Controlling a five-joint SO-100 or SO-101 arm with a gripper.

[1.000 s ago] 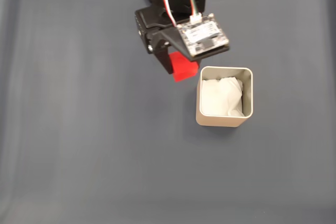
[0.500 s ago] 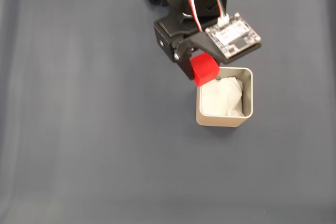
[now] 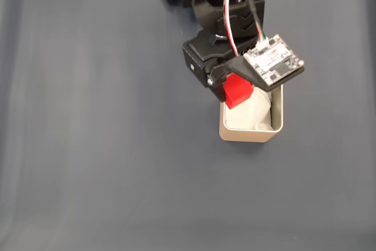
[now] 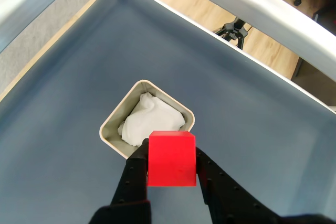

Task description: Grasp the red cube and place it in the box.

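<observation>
Carrying the small matte red cube (image 4: 171, 159), your gripper (image 4: 170, 169) is clamped on it above the beige square box's (image 4: 111, 120) rim; centre over the white paper, then release.

red cube (image 3: 238, 91) carried rightward, now over box (image 3: 276, 127)

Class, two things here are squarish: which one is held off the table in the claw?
The red cube, clamped between the claw's fingers; the beige box sits on the table.
</observation>
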